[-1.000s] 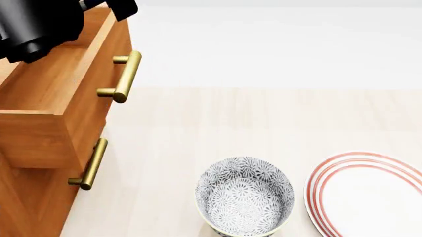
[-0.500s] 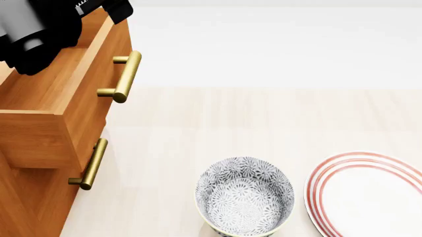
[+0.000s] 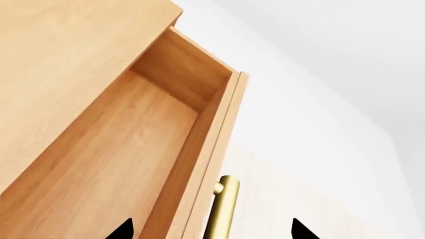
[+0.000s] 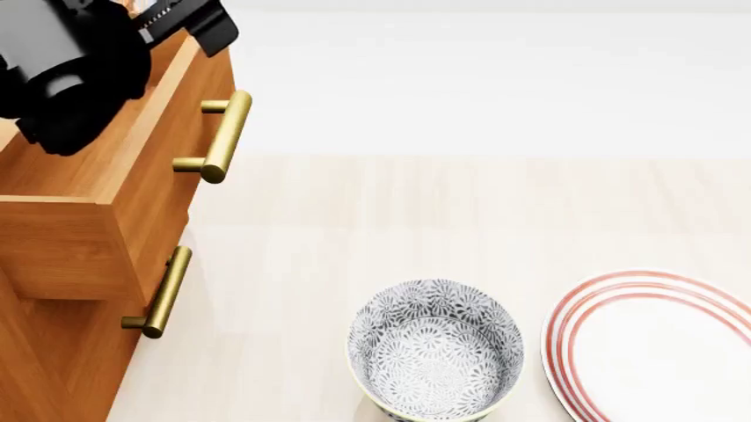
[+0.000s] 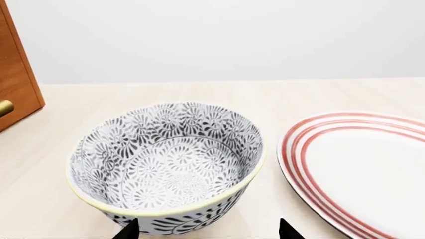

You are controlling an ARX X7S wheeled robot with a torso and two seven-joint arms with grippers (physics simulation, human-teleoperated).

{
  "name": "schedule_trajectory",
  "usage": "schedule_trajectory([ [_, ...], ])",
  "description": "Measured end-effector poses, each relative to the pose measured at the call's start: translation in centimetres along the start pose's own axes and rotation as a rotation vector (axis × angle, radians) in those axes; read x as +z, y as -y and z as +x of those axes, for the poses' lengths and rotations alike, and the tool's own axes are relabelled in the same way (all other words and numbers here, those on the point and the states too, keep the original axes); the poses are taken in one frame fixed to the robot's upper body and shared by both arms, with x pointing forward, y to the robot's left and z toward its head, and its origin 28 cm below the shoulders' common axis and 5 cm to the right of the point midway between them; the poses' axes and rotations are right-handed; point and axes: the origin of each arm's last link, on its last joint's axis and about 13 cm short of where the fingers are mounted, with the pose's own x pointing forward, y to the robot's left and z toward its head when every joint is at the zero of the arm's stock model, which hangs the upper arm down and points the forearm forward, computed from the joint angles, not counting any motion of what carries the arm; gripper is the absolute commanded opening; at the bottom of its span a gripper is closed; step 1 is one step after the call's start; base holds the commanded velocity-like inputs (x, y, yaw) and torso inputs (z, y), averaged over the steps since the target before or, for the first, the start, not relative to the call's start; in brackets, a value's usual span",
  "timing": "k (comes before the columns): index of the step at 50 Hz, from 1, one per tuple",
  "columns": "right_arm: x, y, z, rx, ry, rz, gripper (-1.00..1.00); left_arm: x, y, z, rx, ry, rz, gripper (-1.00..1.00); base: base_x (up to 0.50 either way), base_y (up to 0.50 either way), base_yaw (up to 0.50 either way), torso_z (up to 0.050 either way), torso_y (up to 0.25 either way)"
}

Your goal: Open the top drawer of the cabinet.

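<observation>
The cabinet (image 4: 47, 352) stands at the left of the head view. Its top drawer (image 4: 176, 149) is pulled out, with the lighter wood box inside showing and its brass handle (image 4: 223, 136) at the front. My left arm (image 4: 70, 70) hangs above the open drawer. In the left wrist view the drawer's inside (image 3: 119, 164) and the brass handle (image 3: 222, 209) show. My left gripper (image 3: 211, 231) is open and empty, its tips wide apart on either side of the handle and not touching it. My right gripper (image 5: 207, 230) is open and empty, close to the patterned bowl (image 5: 166, 159).
A lower drawer handle (image 4: 161, 294) sits under the open drawer. The patterned bowl (image 4: 437, 347) and a red-striped white plate (image 4: 657, 352) stand on the light wooden table at the front right. A corner of the cabinet (image 5: 17, 74) shows in the right wrist view.
My left arm has shifted slightly down and right over the open drawer. The drawer, bowl and plate have not moved.
</observation>
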Motion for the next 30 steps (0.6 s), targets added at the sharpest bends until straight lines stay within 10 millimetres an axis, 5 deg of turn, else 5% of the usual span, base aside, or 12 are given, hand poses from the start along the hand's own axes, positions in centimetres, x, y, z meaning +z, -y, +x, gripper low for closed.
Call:
schedule_trajectory([
  [30, -0.2, 0.0, -0.1, 0.007, -0.008, -0.001, 1.0, -1.8, -0.1, 0.8, -0.029, -0.112, 0.001, 1.0, 0.0, 0.0, 0.0, 0.0, 0.0],
])
